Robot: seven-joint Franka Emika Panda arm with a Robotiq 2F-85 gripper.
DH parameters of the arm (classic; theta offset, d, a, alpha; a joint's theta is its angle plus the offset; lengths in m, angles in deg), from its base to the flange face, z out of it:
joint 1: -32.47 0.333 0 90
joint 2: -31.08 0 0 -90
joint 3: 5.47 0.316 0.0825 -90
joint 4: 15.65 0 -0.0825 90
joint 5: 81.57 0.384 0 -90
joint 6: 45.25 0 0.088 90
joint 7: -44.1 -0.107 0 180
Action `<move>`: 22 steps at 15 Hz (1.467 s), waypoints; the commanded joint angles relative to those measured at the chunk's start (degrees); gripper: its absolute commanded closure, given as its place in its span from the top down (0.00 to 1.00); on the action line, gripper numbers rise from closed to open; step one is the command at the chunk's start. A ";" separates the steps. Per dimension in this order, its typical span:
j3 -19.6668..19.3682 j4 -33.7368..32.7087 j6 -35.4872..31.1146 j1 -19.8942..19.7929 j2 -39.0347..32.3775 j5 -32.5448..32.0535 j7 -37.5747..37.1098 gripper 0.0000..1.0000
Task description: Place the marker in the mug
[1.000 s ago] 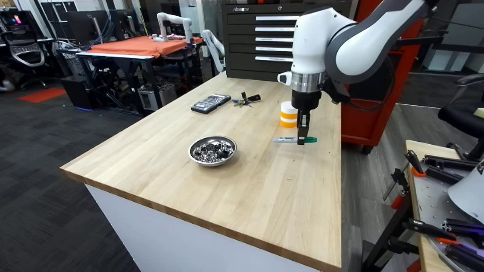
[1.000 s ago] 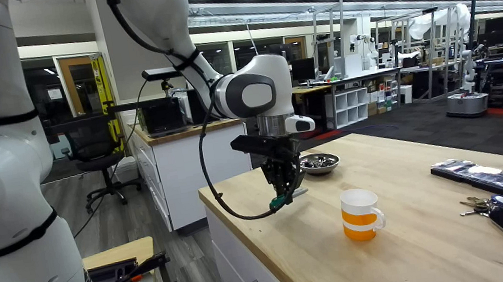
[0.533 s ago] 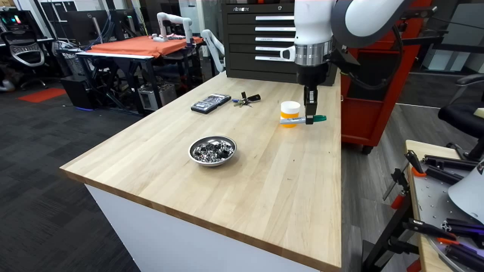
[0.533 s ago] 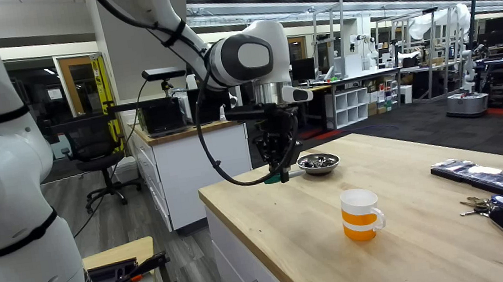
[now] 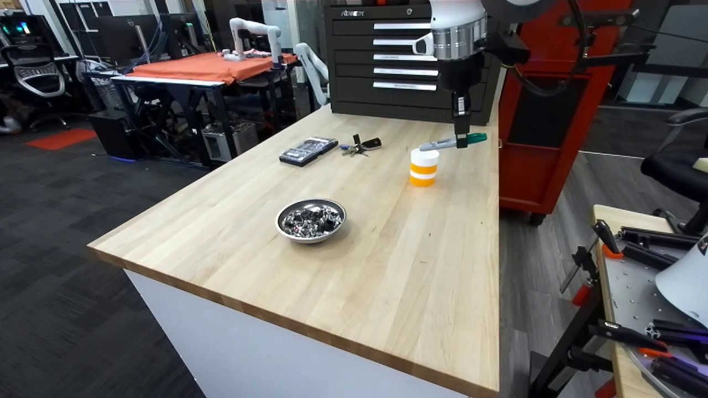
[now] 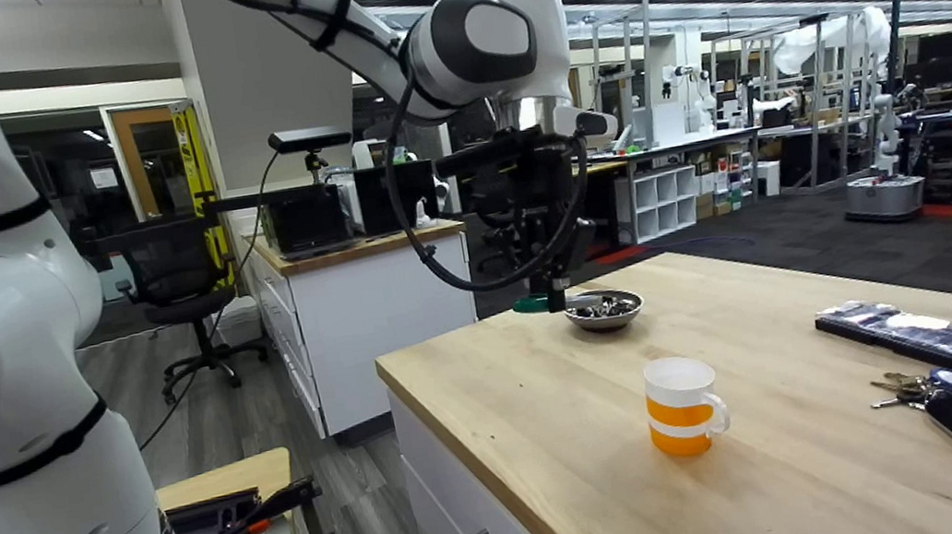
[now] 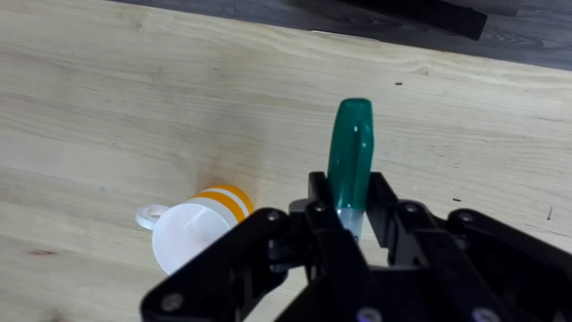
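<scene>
The marker, a green-capped grey stick, shows in both exterior views (image 5: 438, 145) (image 6: 532, 305) and in the wrist view (image 7: 352, 138). My gripper (image 5: 462, 142) is shut on it near the cap's lower end and holds it in the air above the table, roughly level with a slight tilt. The fingertips (image 7: 347, 188) close on both its sides. The mug, white with orange bands and a white handle, stands upright on the table in both exterior views (image 5: 423, 169) (image 6: 679, 413). In the wrist view the mug (image 7: 190, 232) is left of my gripper, its open mouth partly hidden by a finger.
A silver bowl of small metal pieces (image 5: 310, 240) stands on the wooden table (image 5: 376, 287). A flat black case (image 5: 308, 151) and keys (image 5: 362, 145) lie beyond the mug. A dark drawer chest (image 5: 359, 83) stands at the table's end. The table edge shows in the wrist view (image 7: 268, 33).
My gripper has lifted the marker from low over the table to higher up, and shifted slightly sideways. The marker has become slightly tilted. The mug has not moved.
</scene>
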 commanded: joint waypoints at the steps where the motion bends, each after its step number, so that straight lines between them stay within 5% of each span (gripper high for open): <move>1: -1.01 -2.86 4.60 -1.15 0.10 -2.95 -1.50 0.06; 10: -3.13 -7.92 10.92 -3.10 -3.71 -6.27 -0.78 0.06; 22: -3.70 -22.77 22.53 -3.11 -17.60 -9.83 2.76 0.06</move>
